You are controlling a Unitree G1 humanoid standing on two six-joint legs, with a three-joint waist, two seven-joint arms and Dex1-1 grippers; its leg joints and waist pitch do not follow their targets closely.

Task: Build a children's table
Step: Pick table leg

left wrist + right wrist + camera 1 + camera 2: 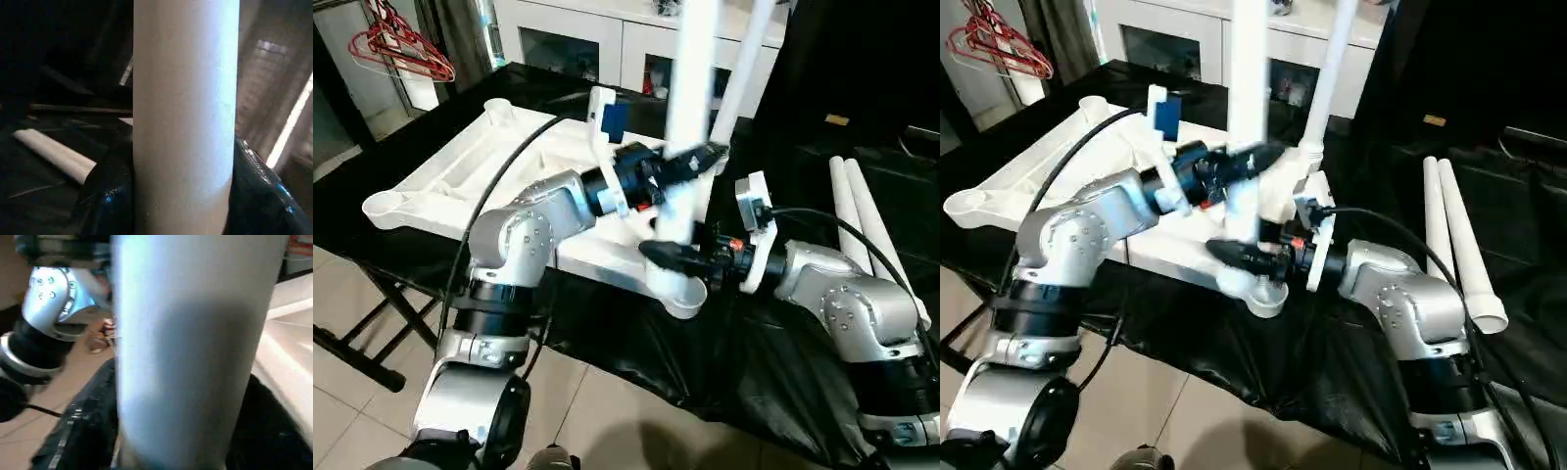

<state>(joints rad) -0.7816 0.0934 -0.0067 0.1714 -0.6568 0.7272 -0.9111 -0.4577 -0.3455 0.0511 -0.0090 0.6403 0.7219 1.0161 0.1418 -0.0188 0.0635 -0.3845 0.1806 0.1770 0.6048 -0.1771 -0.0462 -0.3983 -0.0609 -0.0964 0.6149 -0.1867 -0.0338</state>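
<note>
Left eye view: both grippers hold one upright leg over the near corner socket

Left gripper is closed on the leg higher up, right gripper closed on it just above the socket; the long axis stands vertical, socket directly below the right gripper, which is nearer

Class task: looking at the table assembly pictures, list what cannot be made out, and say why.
- Top end of the held leg: cut off by the head views' upper edge.
- Leg's seat in the corner socket: the leg's blurred lower end obscures it.
- Whether the far leg is fully seated: its base shows, but not how deep it sits.
</note>
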